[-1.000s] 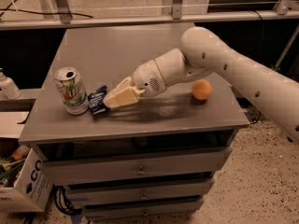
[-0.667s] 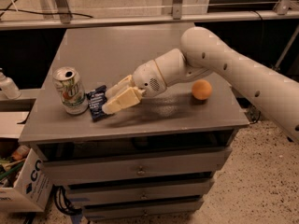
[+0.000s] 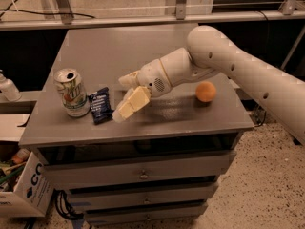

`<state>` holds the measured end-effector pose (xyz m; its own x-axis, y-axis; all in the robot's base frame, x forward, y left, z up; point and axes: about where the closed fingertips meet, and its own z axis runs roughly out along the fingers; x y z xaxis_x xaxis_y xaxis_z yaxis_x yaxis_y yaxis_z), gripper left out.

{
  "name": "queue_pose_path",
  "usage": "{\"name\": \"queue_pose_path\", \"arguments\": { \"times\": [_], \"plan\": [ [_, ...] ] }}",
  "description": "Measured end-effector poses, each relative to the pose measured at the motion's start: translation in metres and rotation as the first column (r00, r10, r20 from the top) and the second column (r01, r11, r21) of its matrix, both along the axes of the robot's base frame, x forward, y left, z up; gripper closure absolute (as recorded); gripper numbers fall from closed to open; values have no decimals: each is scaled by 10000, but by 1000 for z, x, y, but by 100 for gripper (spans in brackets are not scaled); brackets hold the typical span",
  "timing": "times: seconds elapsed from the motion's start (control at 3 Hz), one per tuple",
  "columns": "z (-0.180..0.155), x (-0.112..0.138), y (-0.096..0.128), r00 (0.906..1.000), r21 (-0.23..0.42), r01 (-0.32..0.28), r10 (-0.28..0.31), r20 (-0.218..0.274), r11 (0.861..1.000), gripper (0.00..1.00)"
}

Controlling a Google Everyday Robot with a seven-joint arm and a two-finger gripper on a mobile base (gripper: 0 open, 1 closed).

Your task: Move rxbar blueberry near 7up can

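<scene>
Left, near the front edge of the table [image 3: 119, 46], the 7up can [image 3: 71, 92] stands upright, and just beside it the rxbar blueberry [image 3: 100, 105] lies flat, long axis running front to back, pale lettering unreadable. The gripper [image 3: 118, 99] hovers just right of the bar, spread wide and empty; the orange ball [image 3: 206, 91] sits further right, open tabletop stretching behind them all.

1 orange ball [image 3: 206, 91] sits on the gray table [image 3: 109, 51] at 3 o'clock. Off the table, a white bottle [image 3: 7, 87] stands at 9 o'clock and a cardboard box [image 3: 24, 194] sits at 7 o'clock. The end effector [image 3: 119, 98] hangs over the table's middle, fingers spread.
</scene>
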<state>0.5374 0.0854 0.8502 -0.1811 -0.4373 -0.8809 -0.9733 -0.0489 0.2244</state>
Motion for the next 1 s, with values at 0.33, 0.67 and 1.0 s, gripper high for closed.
{"name": "queue_pose_path", "arguments": {
  "times": [0.33, 0.67, 1.0],
  "plan": [
    [6, 15, -11, 9981, 18, 481, -482, 373, 9988, 0],
    [15, 32, -26, 9912, 58, 1027, -1029, 837, 9947, 0],
    [28, 59, -50, 9680, 339, 1847, -1878, 1667, 9822, 0]
  ]
}}
